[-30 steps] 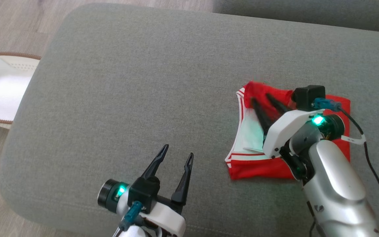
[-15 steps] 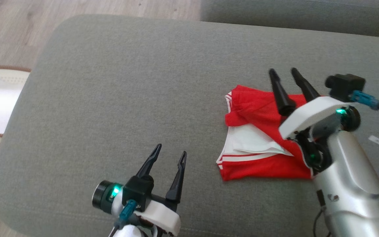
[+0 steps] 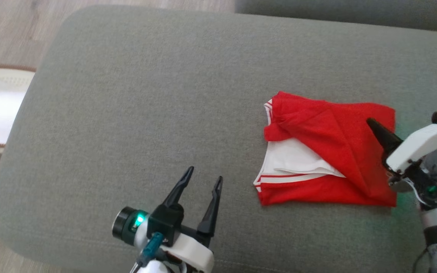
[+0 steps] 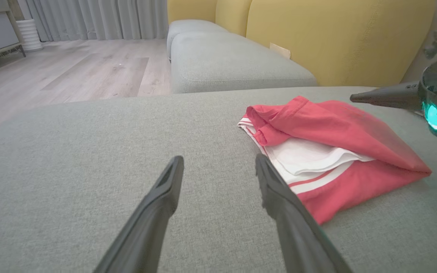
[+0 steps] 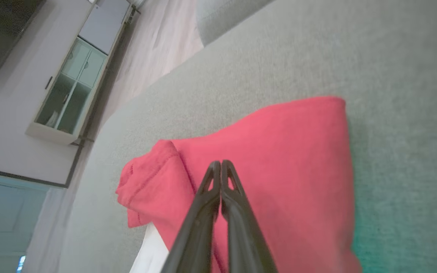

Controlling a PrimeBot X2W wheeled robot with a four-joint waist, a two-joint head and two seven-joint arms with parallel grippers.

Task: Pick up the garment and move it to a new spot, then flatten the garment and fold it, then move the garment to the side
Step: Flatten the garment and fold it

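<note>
Red garment (image 3: pixel 328 151) lies folded on the grey sofa cushion (image 3: pixel 165 94), right of centre, white lining (image 3: pixel 294 159) showing at its left side. R gripper (image 3: pixel 370 122) pressed together, empty, tips over garment's right part. L gripper (image 3: pixel 206 173) spread wide, near side, left of garment, holding nothing.

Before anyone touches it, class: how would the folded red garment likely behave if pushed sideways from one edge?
Probably floppy: the red garment lies in soft, creased layers. A push would likely bunch it, since the top flap sits loose. Being thin cloth, it seems light.
</note>
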